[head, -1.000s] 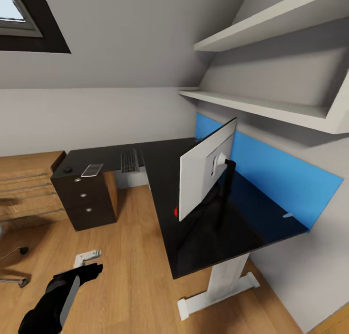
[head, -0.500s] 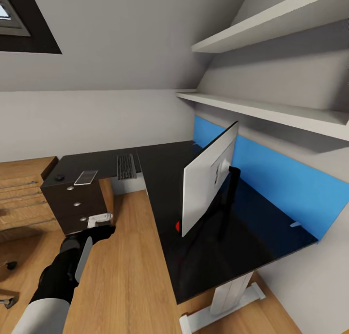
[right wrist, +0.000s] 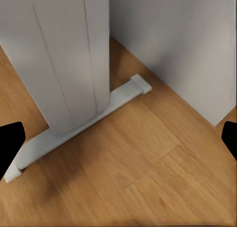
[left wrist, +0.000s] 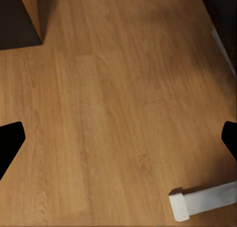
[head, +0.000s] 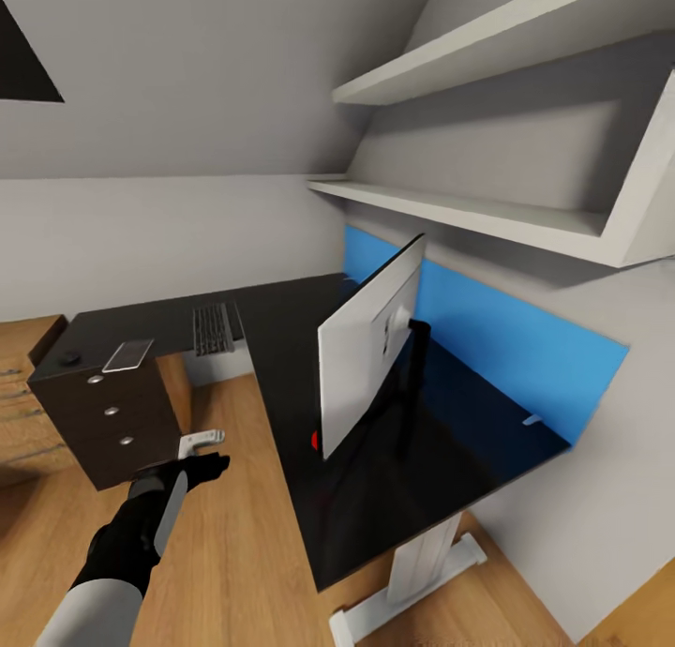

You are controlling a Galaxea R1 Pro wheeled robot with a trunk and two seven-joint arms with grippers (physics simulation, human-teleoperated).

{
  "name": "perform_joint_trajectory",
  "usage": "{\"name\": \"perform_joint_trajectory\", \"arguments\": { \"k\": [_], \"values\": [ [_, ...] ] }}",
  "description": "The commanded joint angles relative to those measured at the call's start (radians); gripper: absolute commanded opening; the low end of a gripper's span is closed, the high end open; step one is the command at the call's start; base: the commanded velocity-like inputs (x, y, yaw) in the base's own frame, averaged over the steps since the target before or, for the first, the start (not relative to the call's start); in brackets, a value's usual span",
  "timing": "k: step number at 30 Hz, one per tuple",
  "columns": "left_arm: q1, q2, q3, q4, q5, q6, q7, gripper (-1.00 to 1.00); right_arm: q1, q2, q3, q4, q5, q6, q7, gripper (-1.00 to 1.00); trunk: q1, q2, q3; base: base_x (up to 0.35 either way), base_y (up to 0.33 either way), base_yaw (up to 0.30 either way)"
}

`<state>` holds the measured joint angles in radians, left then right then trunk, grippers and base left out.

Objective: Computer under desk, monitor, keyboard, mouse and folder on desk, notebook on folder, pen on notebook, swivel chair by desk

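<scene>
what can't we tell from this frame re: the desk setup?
- Monitor screen: head view shows its pale back, so the display side is hidden.
- Small dark item and flat grey item on the desk, left end: too small to identify.
- Under the desk: partly hidden by its black top.
- Left gripper: holds nothing.

Attic home office: sloped ceiling [head: 187, 66], desk [head: 309, 366], monitor [head: 361, 347], wall shelves [head: 450, 211].
</scene>
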<state>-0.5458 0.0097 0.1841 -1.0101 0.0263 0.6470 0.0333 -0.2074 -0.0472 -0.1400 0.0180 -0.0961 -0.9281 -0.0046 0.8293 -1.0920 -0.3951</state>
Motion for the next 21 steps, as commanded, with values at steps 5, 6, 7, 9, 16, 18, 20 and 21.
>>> {"name": "perform_joint_trajectory", "arguments": {
  "k": [5,6,7,9,16,18,20,21],
  "values": [
    [0.000,0.000,-0.002,-0.001,0.005,-0.024,0.004,1.00,-0.001,0.000,0.002,0.002,-0.006,-0.003,0.002,1.00,0.000,-0.001,-0.001,0.000,0.000,-0.267],
    [0.000,-0.001,-0.003,-0.001,0.005,-0.025,0.004,1.00,-0.001,0.001,0.002,0.002,-0.006,-0.003,0.002,1.00,0.000,-0.001,-0.001,0.000,0.000,-0.264],
    [0.000,-0.001,-0.005,-0.001,0.005,-0.026,0.005,1.00,-0.001,0.001,0.002,0.002,-0.005,-0.003,0.002,1.00,0.000,-0.001,0.000,0.000,0.000,-0.262],
    [0.000,-0.002,-0.008,-0.001,0.004,-0.026,0.006,1.00,-0.001,0.001,0.002,0.002,-0.005,-0.003,0.002,1.00,0.000,-0.001,0.000,0.000,0.000,-0.254],
    [-0.098,-0.005,-0.014,0.008,0.006,-0.012,0.121,1.00,-0.001,0.005,0.002,0.002,-0.005,-0.004,0.003,1.00,0.000,-0.001,0.001,0.000,0.000,-0.215],
    [-0.140,-0.003,-0.013,0.039,0.007,0.002,0.148,1.00,-0.001,0.005,0.002,0.002,-0.005,-0.004,0.004,1.00,0.000,-0.001,0.001,0.000,0.000,-0.177],
    [-0.190,-0.002,-0.012,0.091,0.008,0.013,0.163,1.00,-0.001,0.006,0.002,0.002,-0.005,-0.004,0.004,1.00,0.000,-0.001,0.002,0.000,0.000,-0.156],
    [-0.207,-0.002,-0.011,0.111,0.008,0.015,0.167,1.00,-0.001,0.006,0.002,0.002,-0.005,-0.004,0.004,1.00,0.000,-0.001,0.002,0.000,0.000,-0.144]
  ]
}}
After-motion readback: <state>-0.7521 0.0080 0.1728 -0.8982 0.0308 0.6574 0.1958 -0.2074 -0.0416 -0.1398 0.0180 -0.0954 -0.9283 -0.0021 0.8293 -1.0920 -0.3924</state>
